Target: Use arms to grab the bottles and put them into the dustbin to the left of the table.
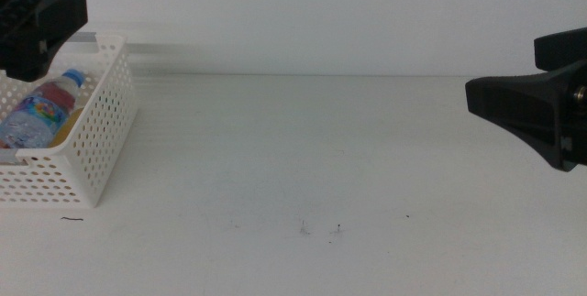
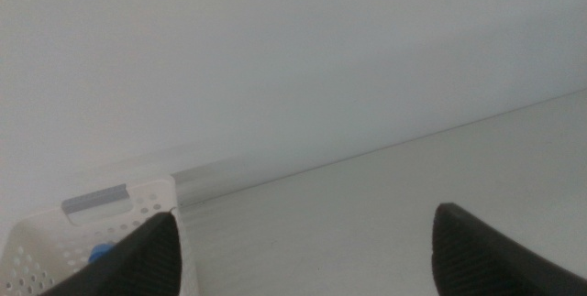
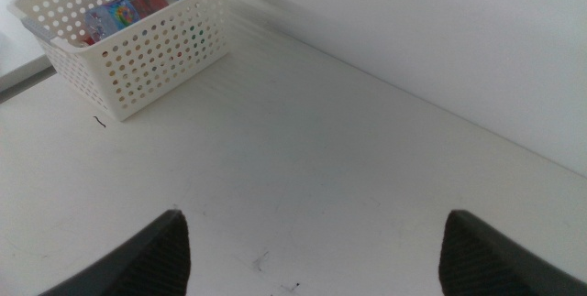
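Bare of bottles, the plain white table (image 1: 303,149) suggests the task is finishing: the clear blue-capped water bottle (image 1: 37,111) lies inside the white perforated plastic dustbin (image 1: 96,145), left claw (image 2: 303,250) above it and right claw (image 3: 312,250) well apart, both wide open, empty, needing only retreat.

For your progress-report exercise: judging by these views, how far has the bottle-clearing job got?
Done: the clear blue-capped water bottle lies in the white perforated plastic dustbin, something yellow beside it. In hand: nothing; the left gripper, above the dustbin, and the right gripper, at the table's right, are open and empty. Left: no bottle shows on the white tabletop; no red can is visible.
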You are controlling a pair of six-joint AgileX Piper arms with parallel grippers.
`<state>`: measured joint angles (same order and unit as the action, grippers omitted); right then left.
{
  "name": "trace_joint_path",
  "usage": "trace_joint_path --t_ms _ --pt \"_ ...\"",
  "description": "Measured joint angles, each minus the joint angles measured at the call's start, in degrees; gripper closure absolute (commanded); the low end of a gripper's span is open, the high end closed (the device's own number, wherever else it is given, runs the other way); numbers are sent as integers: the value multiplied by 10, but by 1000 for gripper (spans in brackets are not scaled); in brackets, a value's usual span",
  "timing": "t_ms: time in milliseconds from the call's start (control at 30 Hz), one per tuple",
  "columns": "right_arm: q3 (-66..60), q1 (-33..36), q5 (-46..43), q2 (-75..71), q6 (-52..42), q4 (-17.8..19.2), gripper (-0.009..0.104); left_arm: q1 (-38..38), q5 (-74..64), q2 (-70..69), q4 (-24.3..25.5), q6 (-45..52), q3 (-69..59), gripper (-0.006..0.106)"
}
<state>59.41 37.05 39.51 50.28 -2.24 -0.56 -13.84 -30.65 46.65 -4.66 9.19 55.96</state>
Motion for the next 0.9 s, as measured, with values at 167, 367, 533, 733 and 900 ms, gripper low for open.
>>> trace_joint_path --t_ms 167,367,533,733,900 --pt "-48 0 -71 -6 0 0 10 15 33 -28 -12 0 -41 7" --pt "-149 -55 -190 -29 0 -9 10 79 61 -111 -13 0 -153 7" --pt "-246 -173 -226 -81 0 -13 10 110 94 -192 -14 0 -257 7" --pt "-345 -322 -242 -198 0 -13 10 115 110 -306 -14 0 -358 7" --pt "-447 -370 -242 -322 0 -13 10 115 136 -385 -14 0 -431 7"
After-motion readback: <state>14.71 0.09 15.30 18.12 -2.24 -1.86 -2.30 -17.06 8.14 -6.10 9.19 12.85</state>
